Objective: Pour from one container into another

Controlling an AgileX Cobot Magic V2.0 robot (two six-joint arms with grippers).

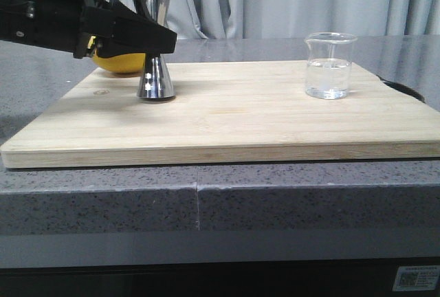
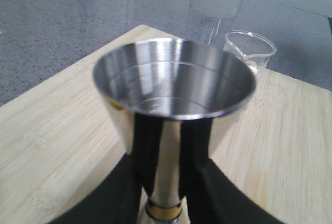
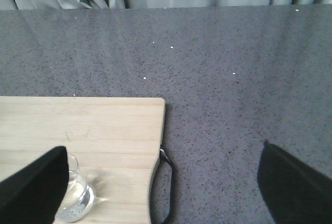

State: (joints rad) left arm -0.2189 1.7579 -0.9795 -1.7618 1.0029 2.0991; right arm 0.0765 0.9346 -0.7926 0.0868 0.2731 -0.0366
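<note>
Steel jigger (image 1: 155,42) stands upright on the left part of the wooden cutting board (image 1: 234,115), its base flat on the wood. The left gripper (image 1: 148,39) reaches in from the left at the height of the jigger's waist, and in the left wrist view its two black fingers (image 2: 129,182) lie on both sides of the narrow stem, just above the gold band (image 2: 163,212). The fingers seem to touch the stem, but I cannot tell if they really press on it. Behind the arm lies a yellow lemon (image 1: 118,62), mostly hidden by the gripper, close to the jigger at the back left of the board.

The glass beaker (image 1: 330,65) stands upright on the right part of the board, well apart from the jigger, with some clear liquid in the bottom. The board between them is bare wood.

The right gripper (image 3: 163,182) hangs above the right edge of the board, its fingers wide apart and holding nothing; the beaker shows just beside one finger (image 3: 31,187). The board rests on a grey speckled counter (image 3: 233,68), and grey curtains (image 1: 275,1) hang behind
</note>
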